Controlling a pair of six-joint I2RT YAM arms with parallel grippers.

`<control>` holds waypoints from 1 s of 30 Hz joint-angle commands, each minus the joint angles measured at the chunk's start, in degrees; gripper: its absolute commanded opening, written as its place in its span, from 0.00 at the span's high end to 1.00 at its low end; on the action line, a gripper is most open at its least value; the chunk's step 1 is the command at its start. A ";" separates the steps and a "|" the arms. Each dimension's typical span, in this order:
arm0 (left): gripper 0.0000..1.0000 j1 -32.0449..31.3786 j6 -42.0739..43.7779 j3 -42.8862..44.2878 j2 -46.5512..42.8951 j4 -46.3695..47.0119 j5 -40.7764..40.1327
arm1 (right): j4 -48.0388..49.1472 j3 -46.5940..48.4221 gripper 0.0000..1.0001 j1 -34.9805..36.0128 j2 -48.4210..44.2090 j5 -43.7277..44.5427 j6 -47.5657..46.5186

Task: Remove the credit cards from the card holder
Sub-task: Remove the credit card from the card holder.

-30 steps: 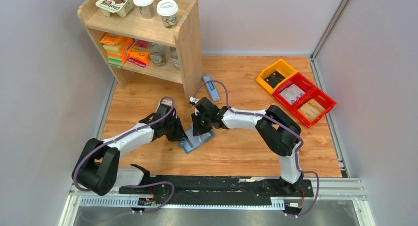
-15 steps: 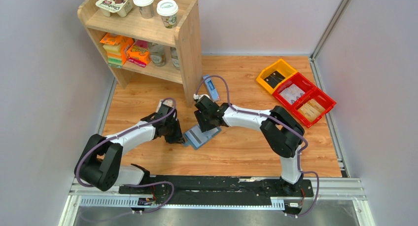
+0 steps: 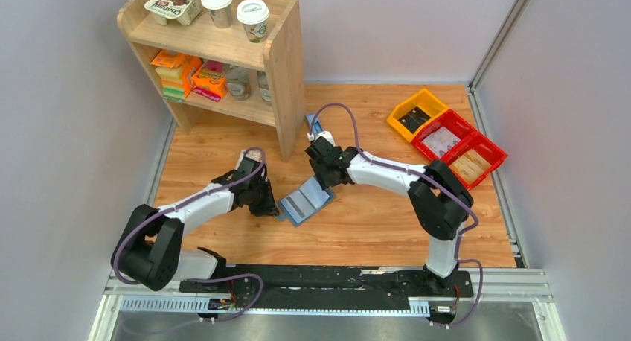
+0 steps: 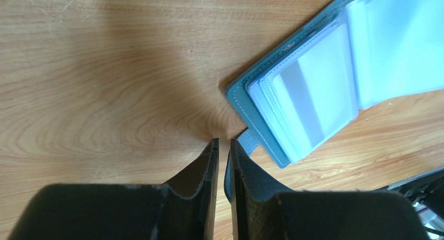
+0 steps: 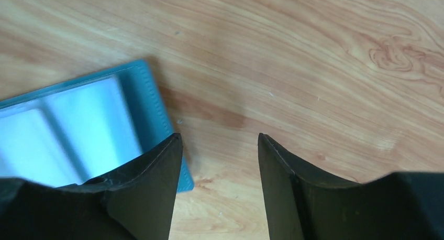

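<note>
— How is the card holder [image 3: 305,202] found?
— It is laid open on the wooden table [image 3: 372,229], teal cover down, and set askew to the table's edges.
— What is seen inside?
— Pale blue pocket panels [image 4: 314,93] are stacked within the stitched teal border, and a grey stripe is shown across the topmost one. The small closure tab [image 4: 250,140] is stuck out from one edge.
</note>
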 commanded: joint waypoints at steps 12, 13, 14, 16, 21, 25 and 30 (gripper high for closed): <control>0.79 0.27 -4.16 -0.18 -6.07 2.64 0.09 | 13.94 -0.60 0.34 8.99 -5.80 -20.20 -9.63; 0.79 0.27 -4.33 -0.27 -6.16 2.73 0.18 | 13.76 -0.43 0.33 8.99 -4.83 -20.11 -9.46; 0.79 0.27 -4.51 -0.45 -6.33 2.82 0.18 | 13.76 -0.42 0.32 9.08 -4.04 -20.11 -9.37; 0.79 0.36 -4.86 -0.71 -6.51 3.25 0.53 | 13.76 -0.16 0.30 9.26 -2.89 -20.29 -9.19; 0.79 0.27 -4.95 -0.71 -6.42 3.78 1.06 | 12.71 0.19 0.25 9.43 -0.43 -20.29 -8.84; 0.79 0.27 -5.21 -0.97 -6.42 4.05 1.32 | 12.10 0.19 0.25 9.61 0.98 -20.11 -8.75; 0.79 0.27 -5.39 -0.97 -6.68 4.05 1.32 | 10.25 1.50 0.25 10.14 3.35 -18.53 -8.67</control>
